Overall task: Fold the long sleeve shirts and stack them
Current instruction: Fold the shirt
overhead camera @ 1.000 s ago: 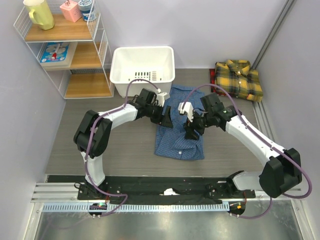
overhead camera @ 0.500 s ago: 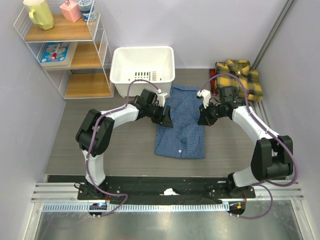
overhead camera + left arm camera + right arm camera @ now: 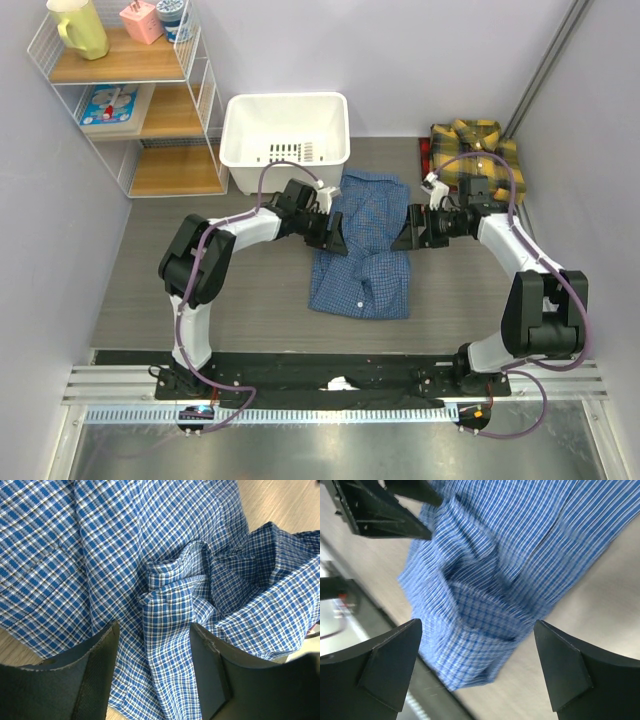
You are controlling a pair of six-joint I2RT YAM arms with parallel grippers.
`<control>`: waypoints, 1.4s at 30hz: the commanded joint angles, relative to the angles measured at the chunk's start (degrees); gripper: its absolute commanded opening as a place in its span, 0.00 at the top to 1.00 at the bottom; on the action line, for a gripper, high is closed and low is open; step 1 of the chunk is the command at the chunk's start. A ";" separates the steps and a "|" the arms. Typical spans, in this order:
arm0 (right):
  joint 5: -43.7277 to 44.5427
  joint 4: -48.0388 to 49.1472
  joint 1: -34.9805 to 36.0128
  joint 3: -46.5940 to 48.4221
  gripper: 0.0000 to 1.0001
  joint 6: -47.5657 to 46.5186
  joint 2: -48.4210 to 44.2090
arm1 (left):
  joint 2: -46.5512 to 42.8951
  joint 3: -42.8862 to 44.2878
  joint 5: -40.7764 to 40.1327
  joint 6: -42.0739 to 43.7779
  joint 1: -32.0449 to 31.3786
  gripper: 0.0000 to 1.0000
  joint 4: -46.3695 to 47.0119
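The blue fine-check shirt (image 3: 362,250) lies partly folded and rumpled on the table's middle. My left gripper (image 3: 336,242) sits low over its left edge, jaws apart, straddling a raised fold of blue cloth (image 3: 172,587) without pinching it; the left gripper (image 3: 155,630) is open. To the shirt's right, my right gripper (image 3: 403,236) stands wide open at the edge of the cloth. In the right wrist view the right gripper (image 3: 477,625) holds nothing, and the blue shirt (image 3: 490,575) lies beyond it. The yellow-and-dark plaid shirt (image 3: 480,158) lies folded at the back right.
A white plastic basket (image 3: 285,140) stands just behind the blue shirt. A wire shelf unit (image 3: 135,110) with a yellow jug and small items fills the back left corner. A black rail (image 3: 330,375) runs along the near edge by the arm bases.
My right gripper left the middle of the blue shirt, swung right to its edge and opened wide. The shirt's upper right part lies about as wide as before. The left gripper has barely moved.
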 commanded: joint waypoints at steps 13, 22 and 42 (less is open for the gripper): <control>-4.46 14.06 5.33 -10.38 0.23 16.53 0.67 | -0.90 0.27 3.45 -0.59 -0.46 0.59 3.98; 0.99 15.82 4.63 -10.55 0.90 12.32 0.60 | -6.08 -2.89 3.54 -0.41 -0.38 0.97 5.22; -2.61 28.23 3.93 -10.99 0.78 3.62 7.01 | -7.14 -5.71 -2.79 4.68 2.00 0.91 0.74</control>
